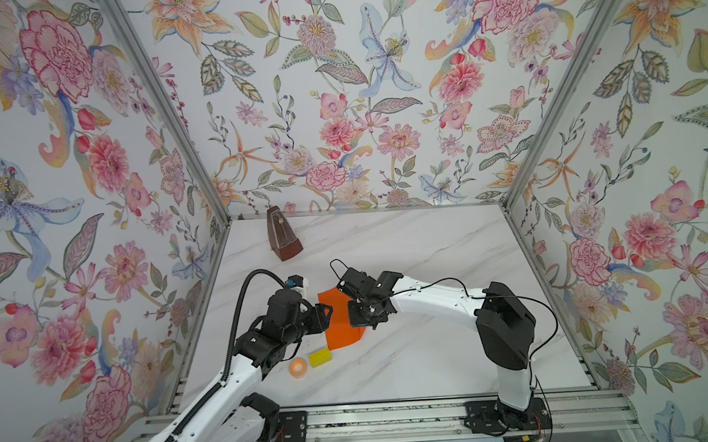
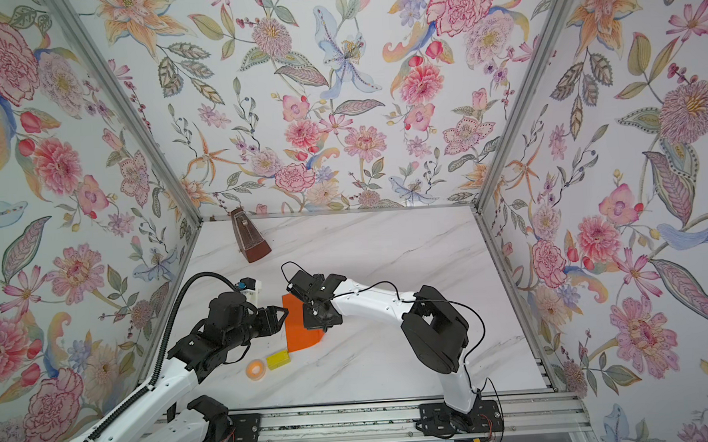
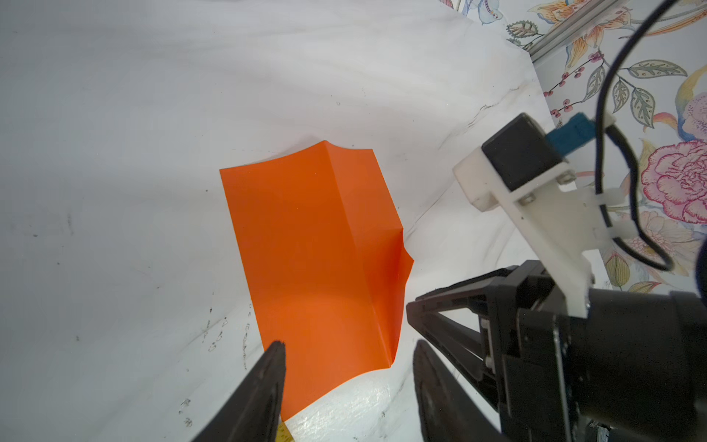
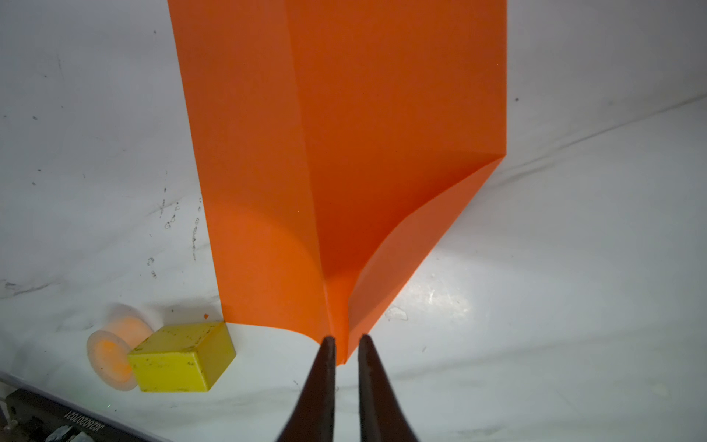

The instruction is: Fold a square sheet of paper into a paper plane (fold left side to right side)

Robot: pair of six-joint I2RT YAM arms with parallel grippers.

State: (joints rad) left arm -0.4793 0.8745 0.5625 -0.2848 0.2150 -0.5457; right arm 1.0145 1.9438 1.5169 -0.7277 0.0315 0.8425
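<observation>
My right pincer (image 4: 344,338) hovers, nearly shut, by a lifted corner of the creased orange paper (image 1: 341,335) on the table (image 1: 420,243), near a yellow block (image 4: 180,358); my left pincer (image 3: 349,342) hangs spread over its edge

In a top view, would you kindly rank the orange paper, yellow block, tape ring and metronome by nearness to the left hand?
From the left hand:
1. Bright-orange paper sheet, at its fingertips.
2. Small yellow block, toward the front.
3. Orange tape ring, beyond the block.
4. Brown pyramid metronome, by the back wall.
</observation>
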